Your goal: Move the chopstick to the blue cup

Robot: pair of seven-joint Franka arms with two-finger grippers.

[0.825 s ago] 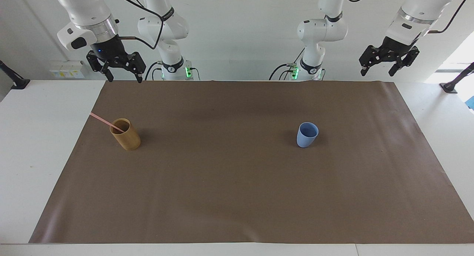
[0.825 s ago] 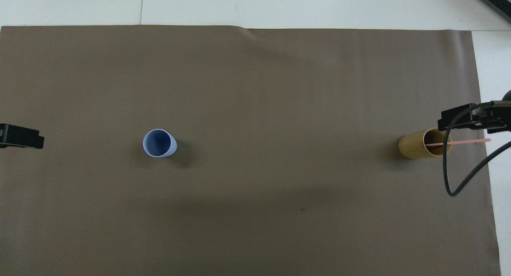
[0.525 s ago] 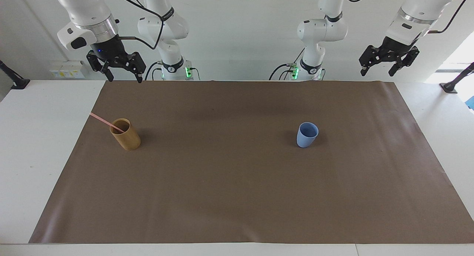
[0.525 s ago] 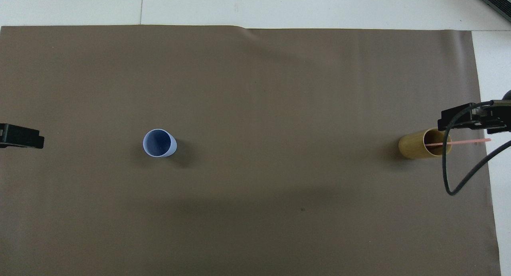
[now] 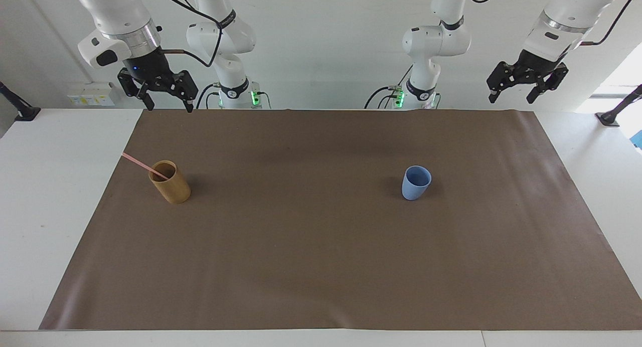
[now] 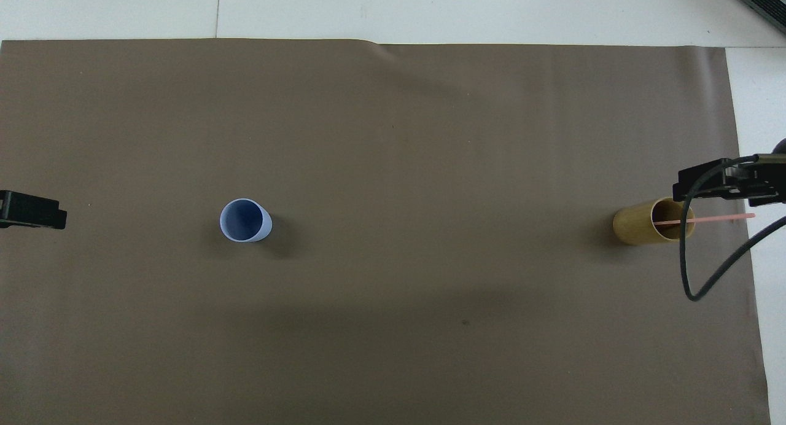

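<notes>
The pale pink chopstick [image 5: 136, 162] [image 6: 719, 218] stands slanted in a tan bamboo cup [image 5: 171, 183] [image 6: 638, 226] at the right arm's end of the brown mat. Its upper end leans out over the mat's edge. The light-blue cup [image 5: 416, 183] [image 6: 245, 220] stands upright and empty toward the left arm's end. My right gripper [image 5: 169, 106] [image 6: 724, 183] hangs open high over the mat's edge by the tan cup, touching nothing. My left gripper [image 5: 511, 98] [image 6: 32, 210] waits open, raised over the left arm's end.
A brown mat [image 5: 321, 267] [image 6: 393, 136] covers most of the white table [image 5: 55, 186]. A black cable [image 6: 694, 277] loops beside the right arm, high above the tan cup. A wide stretch of bare mat lies between the two cups.
</notes>
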